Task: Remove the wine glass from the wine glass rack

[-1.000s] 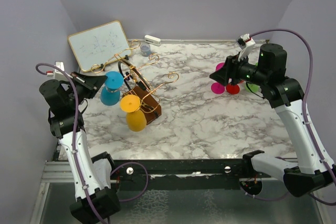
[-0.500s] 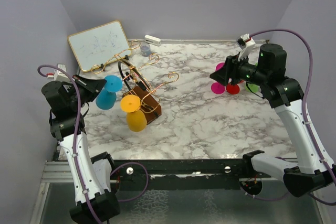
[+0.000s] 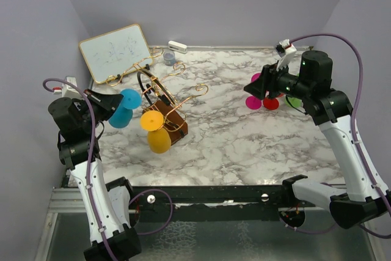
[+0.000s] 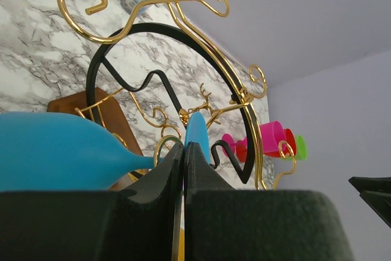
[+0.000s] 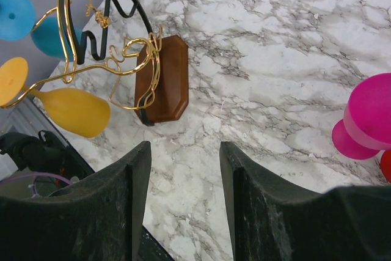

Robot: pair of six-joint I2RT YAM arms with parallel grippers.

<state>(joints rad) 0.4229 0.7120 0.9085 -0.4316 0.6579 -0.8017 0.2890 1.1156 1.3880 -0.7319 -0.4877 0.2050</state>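
The copper-gold wine glass rack (image 3: 160, 93) stands left of the table's middle on its brown wooden base (image 3: 174, 120). My left gripper (image 3: 109, 106) is shut on the stem of a blue wine glass (image 3: 124, 108) and holds it tilted, just left of the rack and still on one of its hooks. In the left wrist view the jaws (image 4: 184, 146) are pressed together, with the blue bowl (image 4: 55, 151) to the left and the rack (image 4: 183, 35) beyond. A yellow wine glass (image 3: 156, 134) hangs on the rack's near side. My right gripper (image 3: 261, 87) is open and empty at the right.
Pink (image 3: 253, 102), red (image 3: 271, 103) and green (image 3: 294, 102) glasses stand on the table under the right gripper. A whiteboard (image 3: 114, 50) leans at the back left, with a small grey cup (image 3: 169, 58) and a white object (image 3: 177, 46) near the back wall.
My left gripper has drawn the blue glass slightly nearer and tilted it more. The right arm has not moved.
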